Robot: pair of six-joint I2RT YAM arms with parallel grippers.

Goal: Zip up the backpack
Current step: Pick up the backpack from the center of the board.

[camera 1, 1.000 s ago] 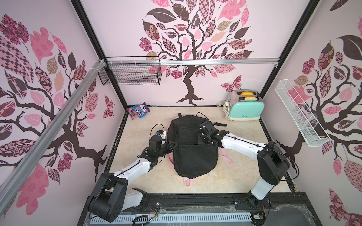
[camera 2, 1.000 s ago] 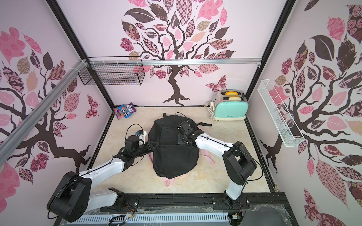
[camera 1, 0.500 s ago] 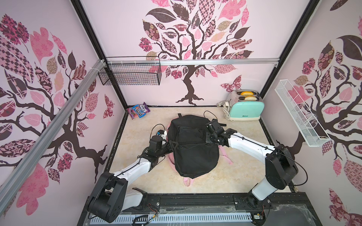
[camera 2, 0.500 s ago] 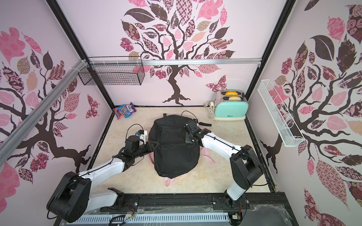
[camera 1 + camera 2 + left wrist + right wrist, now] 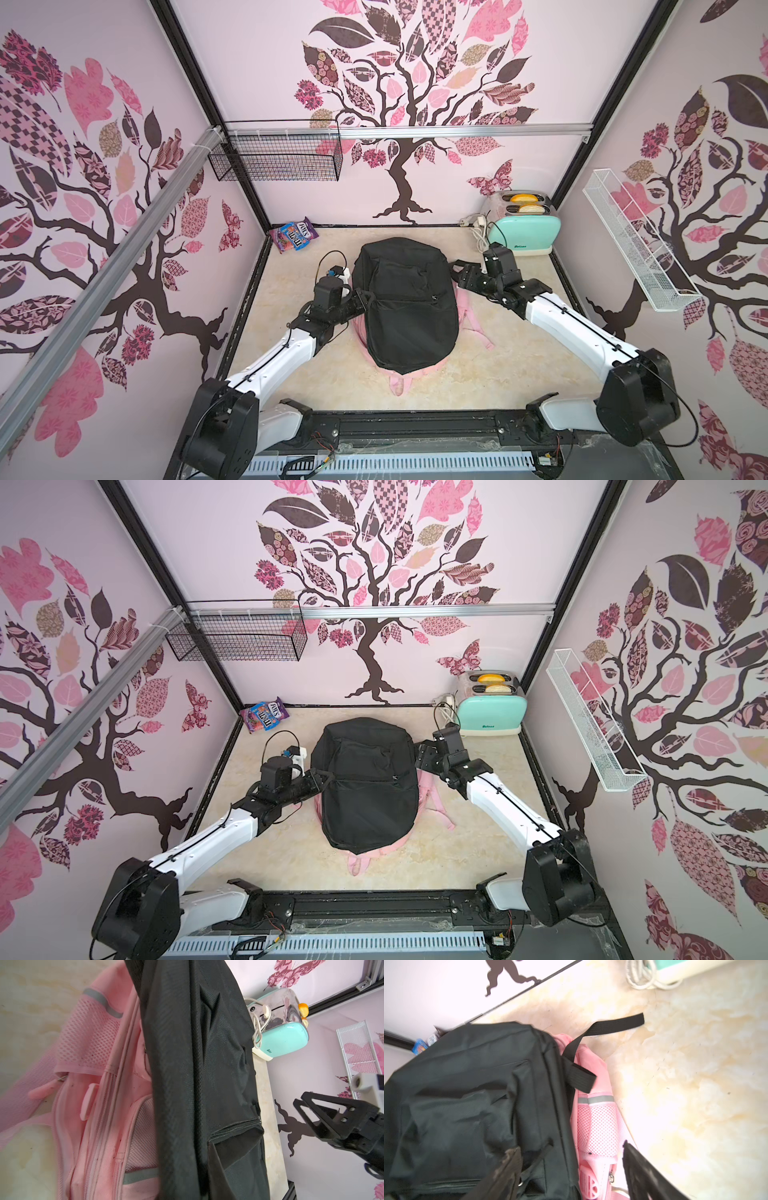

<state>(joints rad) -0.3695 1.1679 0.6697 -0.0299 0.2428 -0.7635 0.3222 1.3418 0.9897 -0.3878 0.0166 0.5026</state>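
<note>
The black backpack (image 5: 365, 787) is lying over the pink backpack (image 5: 360, 862) — the left gripper (image 5: 323, 780) and right gripper (image 5: 422, 757) are flanking it.

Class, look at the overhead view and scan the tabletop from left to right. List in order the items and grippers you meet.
candy bag → left gripper → black backpack → right gripper → toaster

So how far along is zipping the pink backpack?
Nothing visibly zipped yet: the pink backpack lies mostly under the black bag. In hand: the left pincer, shut, sits at the black bag's edge; the right pincer hangs open, empty. Left: uncover the pink one, find its zipper, close it.
</note>
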